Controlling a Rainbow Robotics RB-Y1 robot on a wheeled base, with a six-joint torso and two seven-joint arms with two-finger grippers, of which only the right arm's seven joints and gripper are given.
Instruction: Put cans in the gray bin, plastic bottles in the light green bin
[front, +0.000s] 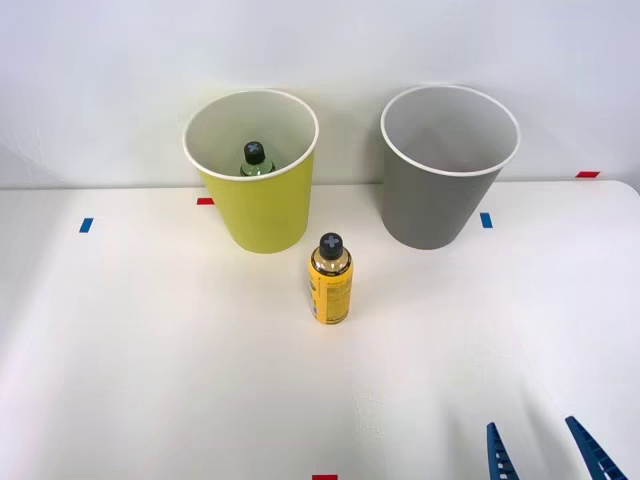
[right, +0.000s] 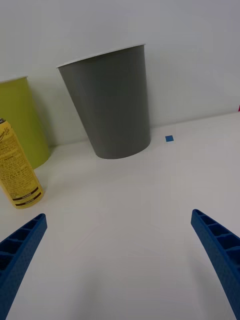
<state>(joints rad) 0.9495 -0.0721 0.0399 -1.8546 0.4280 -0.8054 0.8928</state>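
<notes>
The light green bin (front: 262, 205) stands at the back left of the white table, and a greenish plastic bottle (front: 255, 160) with a black cap sits inside it. To its right stands the gray bin (front: 440, 195), whose inside looks bare from the front view. A yellow-labelled plastic bottle (front: 330, 279) with a black cap stands upright in front of the two bins. My right gripper (front: 545, 450) is open near the table's front right edge, well short of the bottle. The wrist view has the gray bin (right: 110, 105) ahead, with the yellow bottle (right: 17, 172) and light green bin (right: 22, 120) at its side.
Small blue tape marks (front: 86, 225) and red tape marks (front: 587, 174) dot the white table (front: 150, 380). A white wall rises right behind the bins. Open tabletop lies between my gripper and the yellow bottle.
</notes>
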